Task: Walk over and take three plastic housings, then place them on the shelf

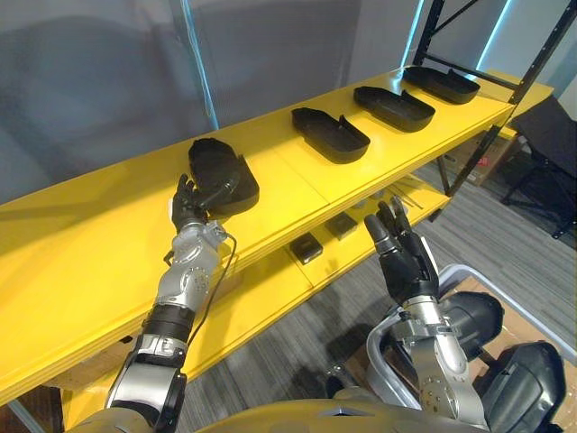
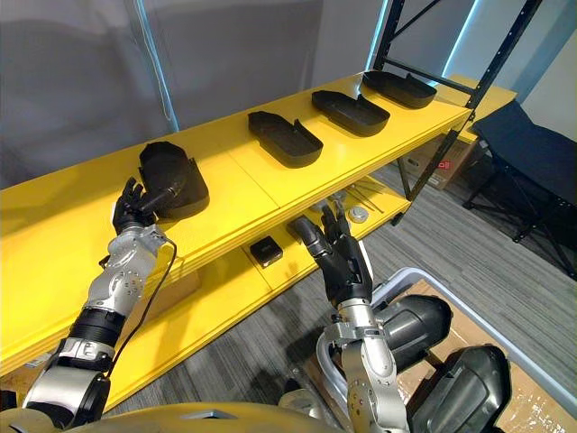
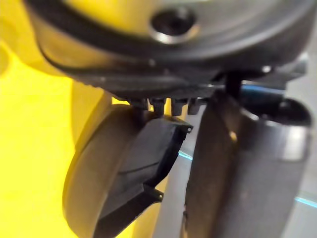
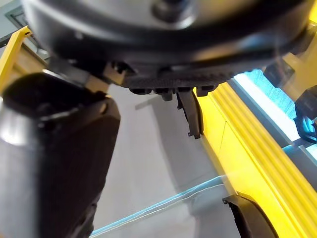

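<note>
Several black plastic housings lie in a row on the yellow top shelf [image 1: 81, 244]. My left hand [image 1: 187, 215] reaches over the shelf's front edge and is open beside the near end of the nearest housing [image 1: 223, 171]. That housing [image 3: 143, 168] rests on the board. Further along lie three more housings [image 1: 330, 133] [image 1: 393, 107] [image 1: 442, 83]. My right hand [image 1: 406, 257] hangs open in front of the lower shelf, fingers straight and holding nothing.
Small black boxes [image 1: 306, 246] sit on the lower yellow shelf [image 1: 270, 302]. A bin [image 1: 469, 271] at the lower right holds more dark housings [image 1: 478, 316]. A black rack upright [image 1: 505, 99] stands at the shelf's far end, with a black chair [image 1: 550, 135] beyond.
</note>
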`<state>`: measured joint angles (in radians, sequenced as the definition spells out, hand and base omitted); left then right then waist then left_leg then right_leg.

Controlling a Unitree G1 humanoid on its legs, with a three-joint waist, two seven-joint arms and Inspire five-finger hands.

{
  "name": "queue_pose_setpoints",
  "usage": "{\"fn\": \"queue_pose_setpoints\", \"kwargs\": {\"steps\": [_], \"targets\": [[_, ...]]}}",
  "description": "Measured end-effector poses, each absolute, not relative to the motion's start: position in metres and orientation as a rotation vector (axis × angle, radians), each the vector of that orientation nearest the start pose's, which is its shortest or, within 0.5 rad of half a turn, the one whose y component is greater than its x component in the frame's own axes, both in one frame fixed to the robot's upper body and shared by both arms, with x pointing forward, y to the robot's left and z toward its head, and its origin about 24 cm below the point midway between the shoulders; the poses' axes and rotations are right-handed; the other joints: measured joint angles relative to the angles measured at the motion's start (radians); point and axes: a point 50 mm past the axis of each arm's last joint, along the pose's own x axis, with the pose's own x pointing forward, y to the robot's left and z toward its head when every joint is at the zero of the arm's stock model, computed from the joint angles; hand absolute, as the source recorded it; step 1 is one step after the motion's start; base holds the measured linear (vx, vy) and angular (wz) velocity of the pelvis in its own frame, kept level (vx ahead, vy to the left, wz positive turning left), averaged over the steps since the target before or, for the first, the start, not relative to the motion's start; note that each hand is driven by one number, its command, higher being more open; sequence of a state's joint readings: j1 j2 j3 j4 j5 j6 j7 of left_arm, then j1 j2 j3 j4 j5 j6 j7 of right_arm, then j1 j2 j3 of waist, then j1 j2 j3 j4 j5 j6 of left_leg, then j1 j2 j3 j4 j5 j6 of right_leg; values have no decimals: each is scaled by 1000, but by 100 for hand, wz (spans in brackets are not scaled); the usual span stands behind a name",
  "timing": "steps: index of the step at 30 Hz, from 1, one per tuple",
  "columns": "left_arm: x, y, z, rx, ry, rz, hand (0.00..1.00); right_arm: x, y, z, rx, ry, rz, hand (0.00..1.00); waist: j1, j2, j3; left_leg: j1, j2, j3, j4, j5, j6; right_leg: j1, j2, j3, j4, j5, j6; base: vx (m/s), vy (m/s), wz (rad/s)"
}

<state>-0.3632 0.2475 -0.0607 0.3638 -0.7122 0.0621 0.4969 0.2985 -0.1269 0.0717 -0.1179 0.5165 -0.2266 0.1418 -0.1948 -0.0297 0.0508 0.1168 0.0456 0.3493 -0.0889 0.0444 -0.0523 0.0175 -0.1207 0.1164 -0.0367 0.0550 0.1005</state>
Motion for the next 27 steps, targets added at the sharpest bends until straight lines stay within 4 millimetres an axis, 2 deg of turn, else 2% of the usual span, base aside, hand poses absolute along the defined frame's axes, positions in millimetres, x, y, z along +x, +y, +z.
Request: {"fn": "queue_pose_setpoints", "kwargs": {"steps": [8,20,27], "targets": [[322,195,48,-520,209,417,100,190,-167,21,400,-39,68,100,1,-4,-1,2,0,2,0,1,1,1,0,1,0,0,0,0,0,0],[322,198,43,-559,223,439,100,190,-168,20,400,-35,66,100,-2,-10,-2,10,0,8,0,1,1,4,0,6,0,0,0,0,0,0],[320,199,38,-581,224,507,100,190,-167,21,399,-41,75,100,-3,-19,-7,10,0,8,0,1,1,5,-2,7,3,0,0,0,0,0]]}}
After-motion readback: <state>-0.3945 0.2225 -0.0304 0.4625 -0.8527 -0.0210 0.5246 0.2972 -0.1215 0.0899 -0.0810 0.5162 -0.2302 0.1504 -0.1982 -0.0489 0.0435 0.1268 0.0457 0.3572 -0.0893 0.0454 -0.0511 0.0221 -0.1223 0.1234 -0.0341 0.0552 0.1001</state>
